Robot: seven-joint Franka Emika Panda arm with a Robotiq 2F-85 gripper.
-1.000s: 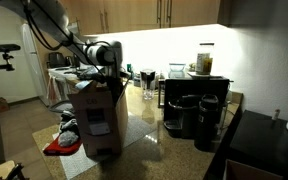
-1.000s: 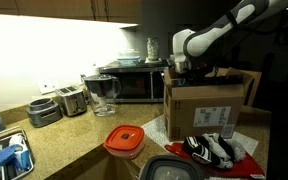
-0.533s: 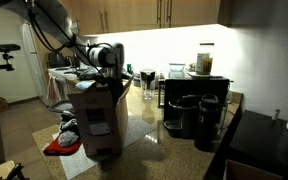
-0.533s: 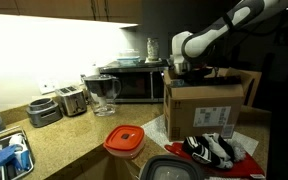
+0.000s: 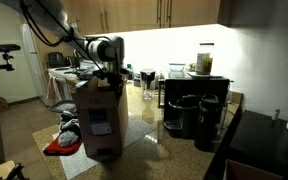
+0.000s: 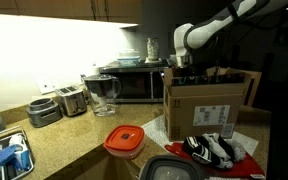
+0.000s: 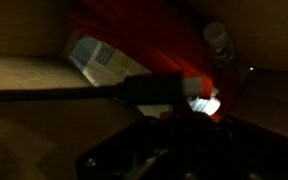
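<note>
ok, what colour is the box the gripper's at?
Brown cardboard box with a white label on its side; shows best in an exterior view.

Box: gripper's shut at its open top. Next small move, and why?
Probably a short straight lift. The gripper is shut at the open top of the box, with the walls close around it, so sideways travel could snag. The wrist view shows a red packet close to the gripper; too dark to tell if it is held.

Kitchen: granite counter (image 6: pixel 69 140), microwave (image 6: pixel 136 86), toaster (image 6: pixel 72 100), coffee maker (image 5: pixel 189 115), wall cabinets (image 5: pixel 134 12).
</note>
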